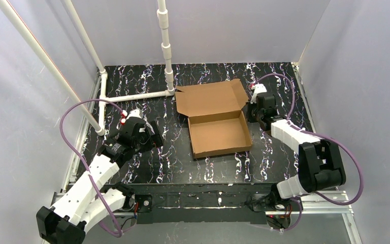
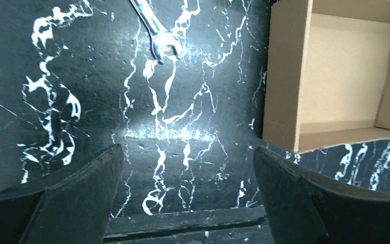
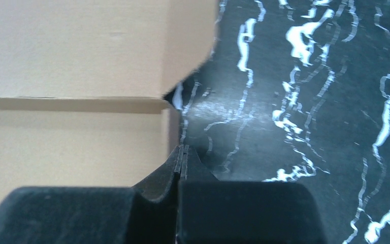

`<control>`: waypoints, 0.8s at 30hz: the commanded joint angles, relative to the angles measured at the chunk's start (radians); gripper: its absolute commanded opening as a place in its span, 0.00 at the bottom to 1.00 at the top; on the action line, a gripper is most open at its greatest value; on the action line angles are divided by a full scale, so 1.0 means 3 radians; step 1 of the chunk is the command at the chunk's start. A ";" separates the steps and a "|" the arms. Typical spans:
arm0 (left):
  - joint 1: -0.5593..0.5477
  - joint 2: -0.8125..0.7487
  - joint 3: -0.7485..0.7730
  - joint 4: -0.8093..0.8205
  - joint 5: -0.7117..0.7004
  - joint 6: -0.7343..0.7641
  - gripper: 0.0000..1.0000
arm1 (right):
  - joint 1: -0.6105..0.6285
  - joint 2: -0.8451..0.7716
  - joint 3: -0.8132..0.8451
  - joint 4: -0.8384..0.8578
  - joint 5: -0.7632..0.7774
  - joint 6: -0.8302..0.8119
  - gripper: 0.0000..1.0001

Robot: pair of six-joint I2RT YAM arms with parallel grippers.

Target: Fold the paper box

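Observation:
The paper box (image 1: 218,134) is plain brown cardboard in the middle of the black marbled table, its shallow tray formed and its lid (image 1: 210,99) lying open toward the back. My right gripper (image 1: 251,112) is at the tray's right wall, near the lid hinge. In the right wrist view its jaws (image 3: 182,150) are pressed together with nothing between them, the tips right at the box (image 3: 71,51) wall's outer edge. My left gripper (image 1: 154,140) hovers left of the box, open and empty (image 2: 188,152), with the box (image 2: 335,76) corner at its upper right.
White pipe framing (image 1: 137,95) lies on the table's back left, with an upright post (image 1: 165,46) just left of the lid. A metal wrench (image 2: 157,35) lies on the table ahead of the left gripper. Grey walls close in three sides.

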State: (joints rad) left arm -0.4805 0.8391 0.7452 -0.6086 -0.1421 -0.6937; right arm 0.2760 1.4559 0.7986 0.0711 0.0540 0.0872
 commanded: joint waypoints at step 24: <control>0.0912 0.0962 0.0525 0.0425 -0.0633 0.1078 0.98 | -0.1114 -0.0629 0.0073 -0.1163 -0.3001 -0.1851 0.98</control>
State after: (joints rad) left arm -0.2314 1.0946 0.8623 -0.5129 -0.2932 -0.4564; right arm -0.0517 1.2602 0.7780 -0.2138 -0.7235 -0.3946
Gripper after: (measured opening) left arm 0.983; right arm 0.966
